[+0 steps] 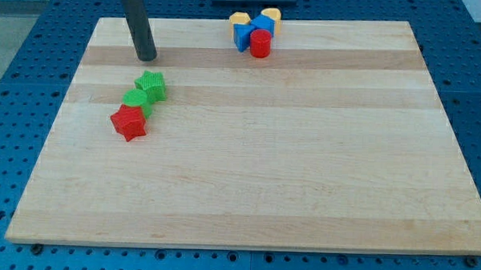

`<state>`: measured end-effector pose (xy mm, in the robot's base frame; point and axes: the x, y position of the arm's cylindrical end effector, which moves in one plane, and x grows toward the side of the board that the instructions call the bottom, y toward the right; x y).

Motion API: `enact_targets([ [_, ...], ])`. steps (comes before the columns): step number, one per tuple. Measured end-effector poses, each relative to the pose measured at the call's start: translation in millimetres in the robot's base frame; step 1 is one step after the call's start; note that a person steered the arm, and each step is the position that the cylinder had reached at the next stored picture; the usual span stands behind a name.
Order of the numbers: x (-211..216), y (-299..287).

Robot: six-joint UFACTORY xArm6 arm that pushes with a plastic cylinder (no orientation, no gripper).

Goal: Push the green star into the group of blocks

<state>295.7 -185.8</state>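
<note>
The green star (152, 85) lies on the wooden board (255, 168) at the view's left. It touches a second green block (136, 99) just below and left of it, and a red star (129, 123) sits below that. My tip (146, 57) is just above the green star, a small gap away. The group of blocks is at the view's top edge: a yellow block (240, 21), a yellow block (270, 16), a blue block (263, 25), another blue block (244, 37) and a red cylinder (260, 44).
The board sits on a blue perforated table (35, 32). The group lies close to the board's top edge.
</note>
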Motion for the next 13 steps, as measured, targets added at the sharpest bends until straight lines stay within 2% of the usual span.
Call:
enact_targets([
  [1,2.5,-8.1],
  [3,62.6,-27.7],
  [6,103.5,113.0],
  [8,103.8,71.0],
  [10,71.5,23.7],
  [11,84.6,2.8],
  [13,133.7,-2.0],
])
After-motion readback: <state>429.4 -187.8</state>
